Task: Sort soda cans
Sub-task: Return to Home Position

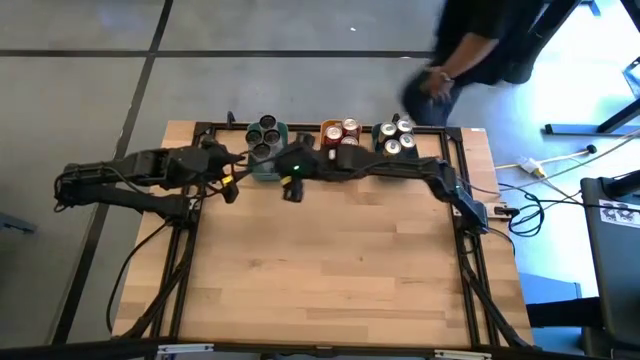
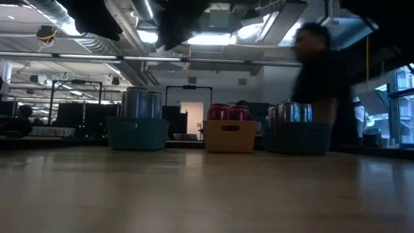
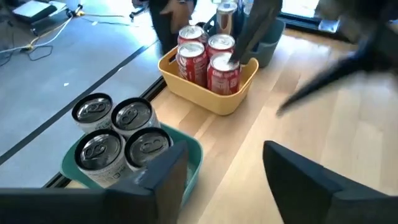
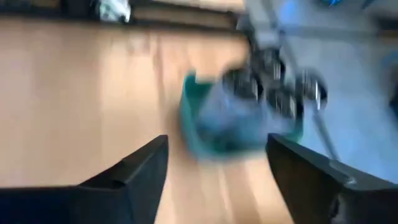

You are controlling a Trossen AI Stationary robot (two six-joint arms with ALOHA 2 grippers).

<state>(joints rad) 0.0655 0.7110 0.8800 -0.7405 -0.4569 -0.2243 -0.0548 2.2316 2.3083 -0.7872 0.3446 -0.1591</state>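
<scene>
Three bins stand in a row along the table's far edge. The teal bin (image 1: 266, 150) holds several silver-grey soda cans (image 3: 118, 134). The yellow bin (image 3: 211, 84) holds several red cans (image 1: 340, 133). The grey bin (image 1: 398, 140) holds several silver cans (image 2: 290, 112). My left gripper (image 3: 224, 155) hovers open just left of the teal bin, with nothing between its fingers. My right gripper (image 4: 217, 142) reaches in from the right, above the table in front of the bins. It is open and empty and faces the teal bin (image 4: 236, 130).
A person (image 1: 470, 50) moves on the floor just beyond the table's far edge, behind the grey bin. My right arm (image 1: 400, 168) stretches along the front of the yellow and grey bins. Bare wooden tabletop (image 1: 330, 270) fills the middle and near side.
</scene>
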